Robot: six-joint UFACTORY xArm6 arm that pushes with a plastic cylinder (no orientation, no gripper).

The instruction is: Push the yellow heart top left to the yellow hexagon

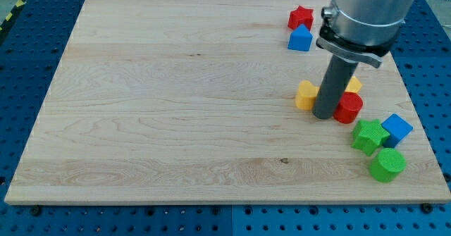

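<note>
The yellow heart (305, 95) lies on the wooden board (176, 102) at the view's right, just left of my rod. My tip (324, 115) rests on the board right beside the heart's lower right side. The yellow hexagon (354, 85) is mostly hidden behind the rod, with only a sliver showing at the rod's right. A red cylinder (348, 108) sits directly right of the tip, touching or nearly touching the rod.
A red star (301, 16) and a blue block (300, 39) sit near the view's top right. A green star (368, 136), a blue cube (397, 129) and a green cylinder (387, 164) cluster at the lower right near the board's edge.
</note>
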